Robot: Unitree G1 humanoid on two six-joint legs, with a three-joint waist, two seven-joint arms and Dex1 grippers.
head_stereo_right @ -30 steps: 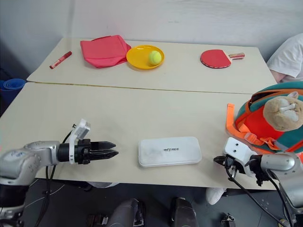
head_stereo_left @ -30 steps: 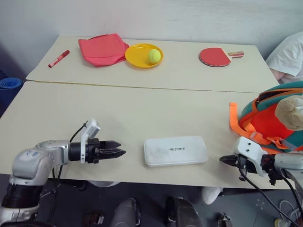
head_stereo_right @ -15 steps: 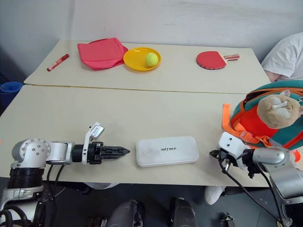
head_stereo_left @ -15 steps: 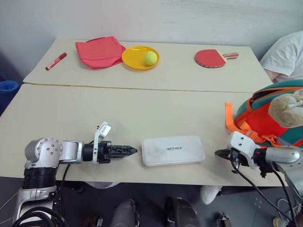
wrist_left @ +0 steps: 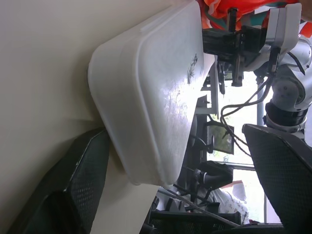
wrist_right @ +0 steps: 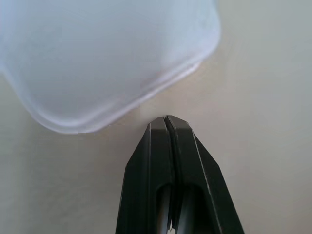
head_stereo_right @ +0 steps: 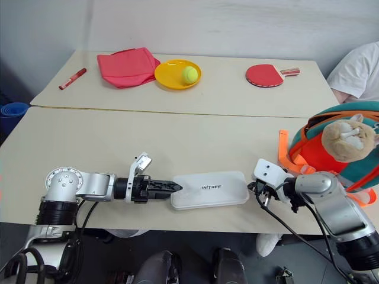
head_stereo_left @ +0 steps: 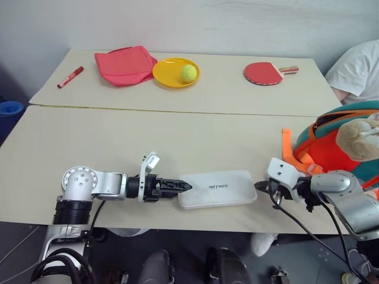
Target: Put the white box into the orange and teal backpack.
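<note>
The task is at its beginning: the white box [head_stereo_left: 218, 188] lies flat near the front edge of the table [head_stereo_left: 177, 142], not lifted, and the orange and teal backpack [head_stereo_left: 340, 148] stands well apart at the right end. The left gripper [head_stereo_left: 185, 186] is at the box's left end with its fingers spread wide around that end, while the right gripper [head_stereo_left: 259, 186], fingers pressed together, points at the right end. A red cloth [head_stereo_left: 124, 64], a yellow plate [head_stereo_left: 174, 72] with a tennis ball [head_stereo_left: 189, 73], a paddle [head_stereo_left: 263, 73] and a red marker [head_stereo_left: 70, 77] lie far behind, so nothing seems to block the way.
</note>
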